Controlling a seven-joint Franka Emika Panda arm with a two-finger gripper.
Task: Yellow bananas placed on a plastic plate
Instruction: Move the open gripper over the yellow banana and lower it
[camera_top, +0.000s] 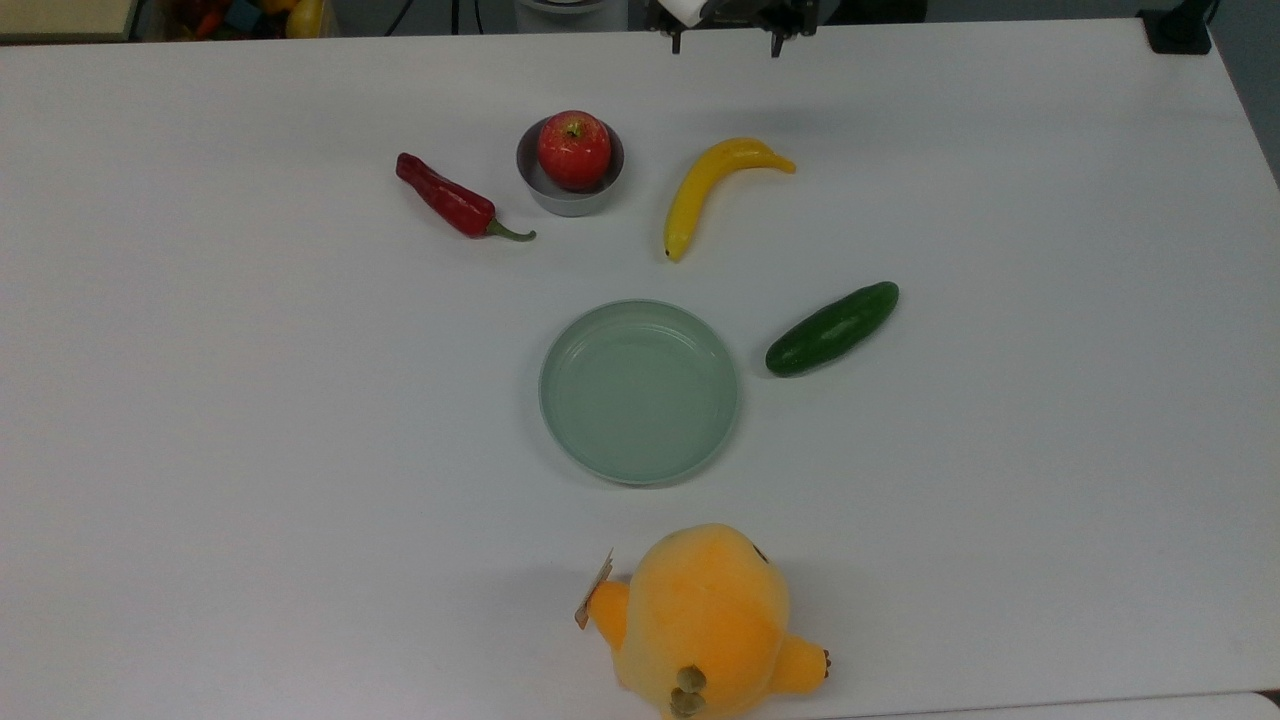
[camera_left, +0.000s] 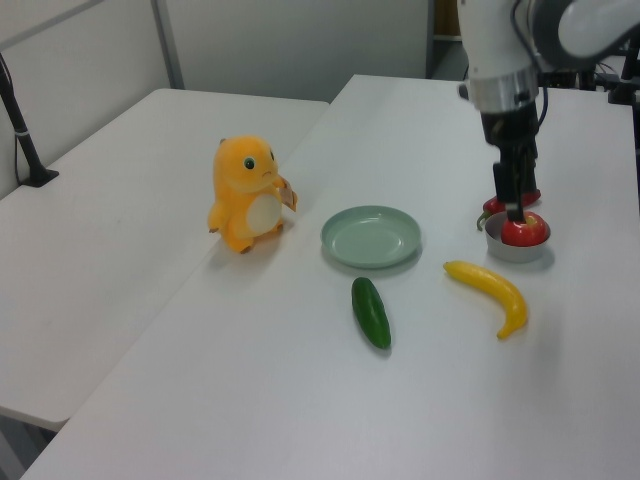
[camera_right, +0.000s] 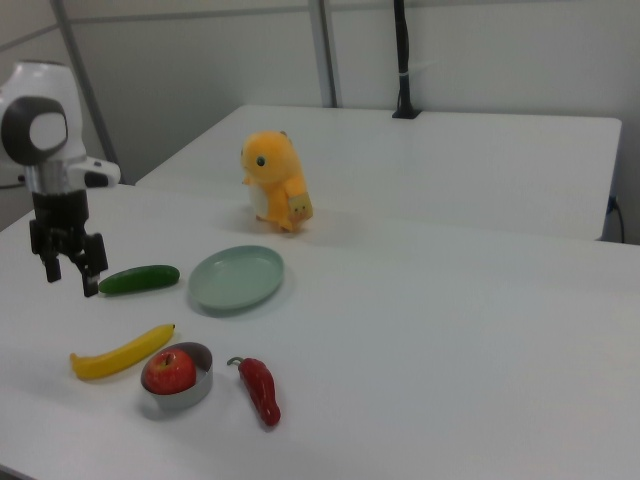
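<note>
Currently the yellow bananas (camera_top: 713, 191) are seen as one curved fruit lying flat on the white worktop (camera_top: 300, 450), untouched. In the top view it lies up and to the right of the plastic plate (camera_top: 640, 391), apart from the rim, with its dark tip pointing toward the plate. The plate is seen upright, with nothing in it, near the middle of the worktop.

The gripper (camera_right: 70, 270) is seen in the right view hanging above the worktop at the right view's left, just left of the cucumber (camera_right: 139, 279) and beyond the banana. Its jaws are spread apart and point down; nothing is held between them. In the top view the two fingertips (camera_top: 676, 44) are seen at the upper edge, above the banana's stem end. In the left view the gripper (camera_left: 513, 205) is seen in front of the apple; whether it is over the apple or only in line with it cannot be told.

A red apple (camera_top: 574, 149) sits inside a small grey bowl (camera_top: 570, 199), to the top view's left of the banana. A red chilli (camera_top: 447, 199) lies further left of the bowl. The cucumber lies to the top view's right of the plate, apart from it. An orange plush toy (camera_top: 703, 620) stands at the top view's lower edge, below the plate.
</note>
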